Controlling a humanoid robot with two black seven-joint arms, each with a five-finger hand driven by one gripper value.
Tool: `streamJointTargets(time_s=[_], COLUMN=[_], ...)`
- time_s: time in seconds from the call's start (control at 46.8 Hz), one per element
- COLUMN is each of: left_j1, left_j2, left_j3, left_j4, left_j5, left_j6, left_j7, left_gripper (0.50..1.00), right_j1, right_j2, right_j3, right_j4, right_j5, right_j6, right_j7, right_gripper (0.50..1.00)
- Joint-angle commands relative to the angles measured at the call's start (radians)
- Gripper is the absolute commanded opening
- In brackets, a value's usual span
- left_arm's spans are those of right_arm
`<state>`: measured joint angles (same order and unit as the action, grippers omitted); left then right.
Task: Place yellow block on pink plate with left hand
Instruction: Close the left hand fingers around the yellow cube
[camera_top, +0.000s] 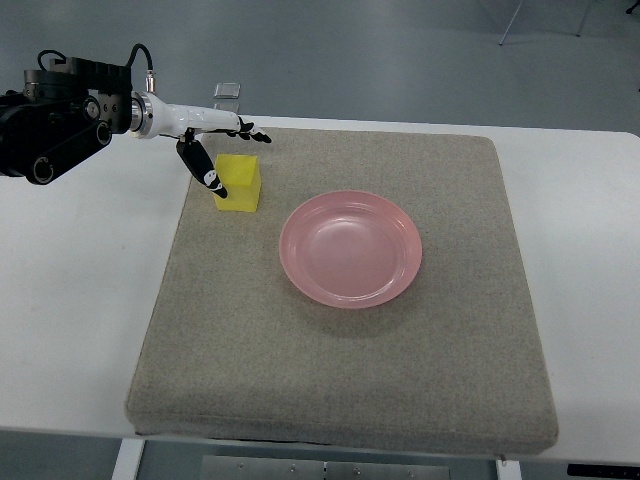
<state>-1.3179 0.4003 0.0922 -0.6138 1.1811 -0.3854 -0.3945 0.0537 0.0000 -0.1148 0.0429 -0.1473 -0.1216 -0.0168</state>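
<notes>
Left hand (215, 150) fingers (212, 180) touch yellow block (240, 184).

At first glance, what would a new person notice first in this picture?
The pink plate stands out, empty, near the middle of the grey mat. At the mat's far left corner sits the yellow block, with the left hand reaching over it, one dark fingertip down at its left side.

Bare mat (340, 370) between block (240, 183), plate (350, 248)

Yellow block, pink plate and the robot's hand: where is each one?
yellow block (241, 183): top view, on its top face.
pink plate (350, 248): top view, on its bare centre.
left hand (205, 150): top view, between its spread fingers.
</notes>
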Motion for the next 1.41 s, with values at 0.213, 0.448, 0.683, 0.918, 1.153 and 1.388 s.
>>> streamJointTargets(time_s=[0.213, 0.448, 0.683, 0.918, 1.153, 1.388], left_j1=[0.04, 0.048, 0.046, 0.046, 0.046, 0.046], left_j2=[-0.002, -0.003, -0.005, -0.005, -0.006, -0.006], left_j3=[0.001, 0.001, 0.001, 0.001, 0.001, 0.001], left_j4=[0.0, 0.002, 0.014, 0.014, 0.014, 0.014], left_j5=[0.0, 0.005, 0.006, 0.009, 0.015, 0.015], left_j6=[-0.001, 0.023, 0.025, 0.026, 0.06, 0.062], left_j7=[-0.003, -0.004, -0.004, -0.004, -0.004, -0.004], left_gripper=[0.99, 0.971, 0.902, 0.812, 0.75, 0.5], right_j1=[0.0, 0.0, 0.0, 0.0, 0.0, 0.0], right_j2=[0.0, 0.0, 0.0, 0.0, 0.0, 0.0], right_j3=[0.001, 0.0, 0.0, 0.0, 0.0, 0.0], right_j4=[0.0, 0.0, 0.0, 0.0, 0.0, 0.0], right_j5=[0.0, 0.0, 0.0, 0.0, 0.0, 0.0], right_j6=[0.0, 0.0, 0.0, 0.0, -0.001, 0.0], right_j7=[0.0, 0.0, 0.0, 0.0, 0.0, 0.0], right_gripper=[0.924, 0.924, 0.924, 0.924, 0.924, 0.924])
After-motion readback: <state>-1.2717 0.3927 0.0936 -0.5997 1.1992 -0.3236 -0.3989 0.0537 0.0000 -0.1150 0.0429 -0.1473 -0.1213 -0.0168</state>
